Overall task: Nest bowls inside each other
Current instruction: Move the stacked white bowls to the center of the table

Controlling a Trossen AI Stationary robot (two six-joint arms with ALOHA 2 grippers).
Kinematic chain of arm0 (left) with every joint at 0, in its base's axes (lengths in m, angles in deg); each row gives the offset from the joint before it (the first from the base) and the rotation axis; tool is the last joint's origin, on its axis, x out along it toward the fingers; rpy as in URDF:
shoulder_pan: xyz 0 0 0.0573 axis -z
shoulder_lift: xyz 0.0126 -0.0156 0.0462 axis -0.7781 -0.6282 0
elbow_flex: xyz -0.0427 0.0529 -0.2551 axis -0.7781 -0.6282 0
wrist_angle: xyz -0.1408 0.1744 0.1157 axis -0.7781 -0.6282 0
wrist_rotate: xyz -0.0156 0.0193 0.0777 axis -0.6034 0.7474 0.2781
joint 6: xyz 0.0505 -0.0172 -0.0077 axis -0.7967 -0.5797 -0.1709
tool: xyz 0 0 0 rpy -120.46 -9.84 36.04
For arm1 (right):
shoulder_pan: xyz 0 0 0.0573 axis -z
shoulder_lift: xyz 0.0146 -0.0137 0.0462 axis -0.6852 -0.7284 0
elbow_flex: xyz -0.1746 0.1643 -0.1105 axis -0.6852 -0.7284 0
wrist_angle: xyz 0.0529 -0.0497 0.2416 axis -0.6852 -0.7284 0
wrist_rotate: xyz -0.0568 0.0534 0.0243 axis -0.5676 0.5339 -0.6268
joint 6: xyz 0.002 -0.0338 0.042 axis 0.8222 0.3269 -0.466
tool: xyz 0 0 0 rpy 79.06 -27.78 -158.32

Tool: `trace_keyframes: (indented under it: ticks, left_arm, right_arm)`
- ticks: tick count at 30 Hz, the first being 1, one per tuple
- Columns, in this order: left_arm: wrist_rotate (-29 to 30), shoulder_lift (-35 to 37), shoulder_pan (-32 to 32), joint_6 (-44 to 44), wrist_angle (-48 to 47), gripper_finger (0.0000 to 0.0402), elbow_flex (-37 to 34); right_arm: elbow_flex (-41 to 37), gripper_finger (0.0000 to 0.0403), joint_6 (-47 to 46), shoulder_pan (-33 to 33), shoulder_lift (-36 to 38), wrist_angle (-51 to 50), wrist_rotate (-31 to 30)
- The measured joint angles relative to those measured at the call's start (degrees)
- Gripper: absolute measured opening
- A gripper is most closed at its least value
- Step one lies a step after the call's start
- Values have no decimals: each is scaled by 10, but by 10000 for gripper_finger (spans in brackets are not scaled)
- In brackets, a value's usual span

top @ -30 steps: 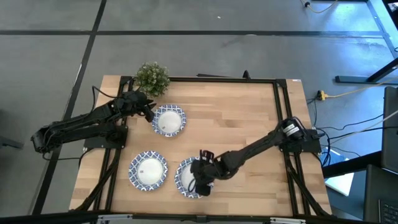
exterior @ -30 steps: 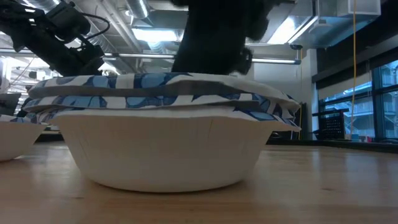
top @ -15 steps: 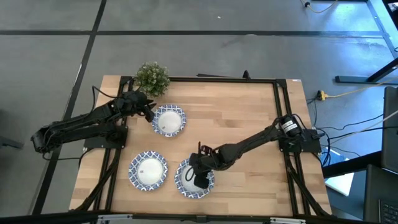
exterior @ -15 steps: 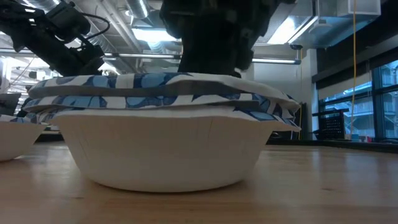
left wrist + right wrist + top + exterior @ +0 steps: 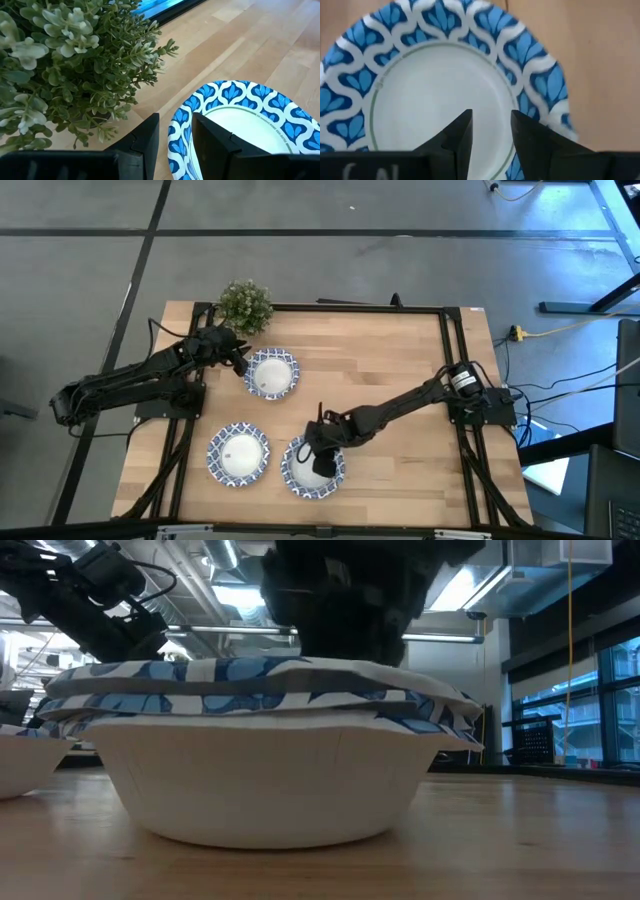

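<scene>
Blue-and-white rimmed bowls stand at three spots on the wooden table: one single at the far left [image 5: 271, 373], one single at the near left [image 5: 238, 453], and a nested stack [image 5: 305, 475] at the near middle, which fills the low view [image 5: 260, 780]. My right gripper [image 5: 320, 458] points down over the stack's white inside [image 5: 435, 90] with a narrow gap between its fingers [image 5: 492, 125]. My left gripper [image 5: 240, 362] is at the far-left bowl's left rim. That rim [image 5: 180, 130] shows in the narrow gap between its fingers [image 5: 175, 135] in the left wrist view. My left gripper has both fingers by the bowl's left rim; the outer one does not touch it, and I cannot tell whether the other one does. The bowl rests on the table. My right gripper stands inside the top bowl from above; I cannot tell whether it touches it.
A small green potted plant [image 5: 245, 305] stands at the far left corner, close behind my left gripper, and fills much of the left wrist view [image 5: 65, 65]. The table's right half [image 5: 400, 360] is bare wood. Black rails [image 5: 455, 380] run along the table's edges.
My right gripper has moved a little toward the table's far edge and down, still over the stack. The stack has stayed put.
</scene>
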Motion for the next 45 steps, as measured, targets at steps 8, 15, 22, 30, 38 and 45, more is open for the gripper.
trace_keyframes:
  ticks: [8, 15, 22, 30, 38, 45]
  left_arm:
    - [0, 0, 0, 0, 0, 110, 0]
    - [0, 0, 0, 0, 0, 110, 0]
    - [0, 0, 0, 0, 0, 110, 0]
    - [0, 0, 0, 0, 0, 110, 0]
    - [1, 0, 0, 0, 0, 110, 0]
    - [1, 0, 0, 0, 0, 110, 0]
  right_arm:
    - [-58, 136, -35, 0, 0, 28, 4]
    - [-64, 136, -25, 3, 1, 26, 2]
    - [-64, 136, -5, 25, 2, 5, -3]
    - [-66, 136, 48, 63, 16, -43, -31]
    - [-68, 136, 96, 118, 43, -88, -44]
    - [-67, 136, 126, 165, 47, -93, -44]
